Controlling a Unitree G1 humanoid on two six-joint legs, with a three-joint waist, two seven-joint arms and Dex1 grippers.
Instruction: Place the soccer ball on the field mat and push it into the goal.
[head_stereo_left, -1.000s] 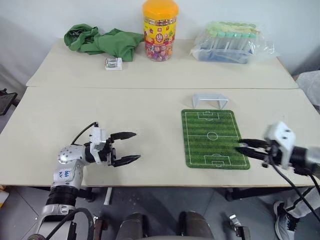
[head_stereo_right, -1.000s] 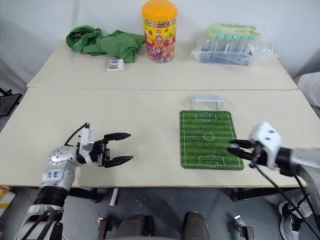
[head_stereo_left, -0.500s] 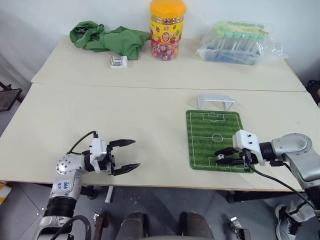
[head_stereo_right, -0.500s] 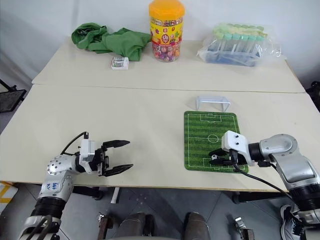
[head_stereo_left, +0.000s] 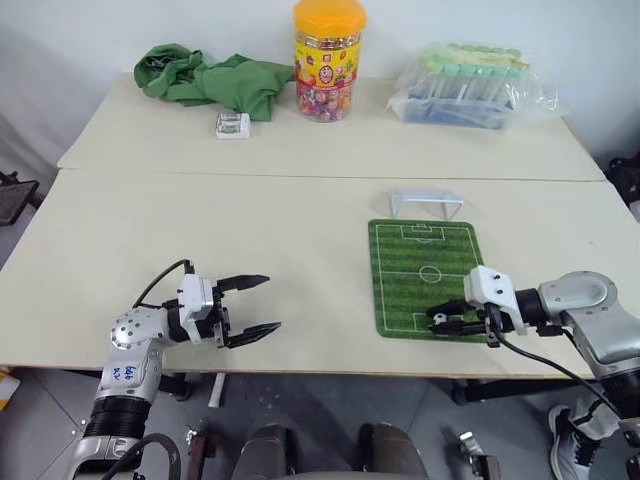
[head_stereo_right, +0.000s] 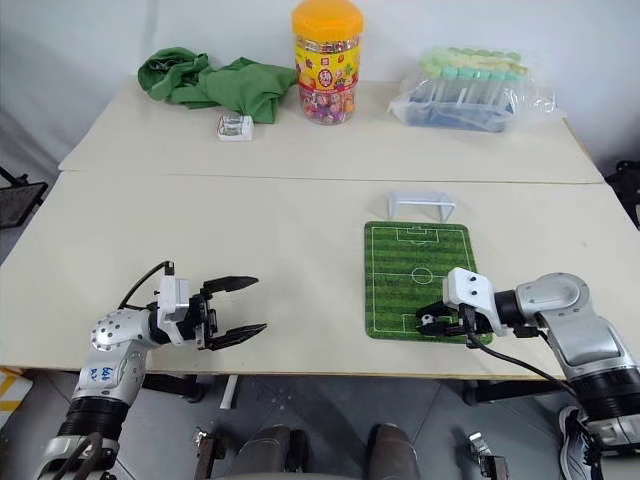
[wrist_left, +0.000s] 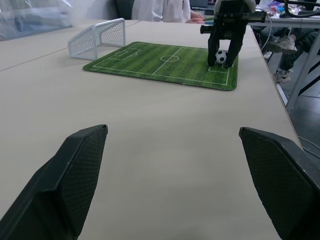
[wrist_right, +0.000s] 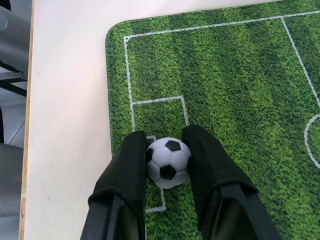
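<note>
**Ball down on the near end of the pitch, still pinched**

I am holding the soccer ball (wrist_right: 169, 162) between the two black fingers (wrist_right: 125, 170) of the right gripper (head_stereo_left: 447, 319), jaws closed partway on it. A second ago this gripper was hanging just off the mat's near right corner; now it is sitting low over the field mat (head_stereo_left: 423, 275), with the ball at the near penalty box, close to the mat's near edge. By my reading the placing is nearly finished: release comes next, then the push up the pitch toward the goal (head_stereo_left: 427, 199), which is standing just beyond the far edge.

My left gripper (head_stereo_left: 250, 307) is hovering wide open and empty over bare table (head_stereo_left: 200, 230), well apart from the mat.

Along the far side I am seeing a green cloth (head_stereo_left: 205, 80), a small clear-topped box (head_stereo_left: 232, 124), a candy jar (head_stereo_left: 325, 60) and a bag of tubes (head_stereo_left: 468, 82).
</note>
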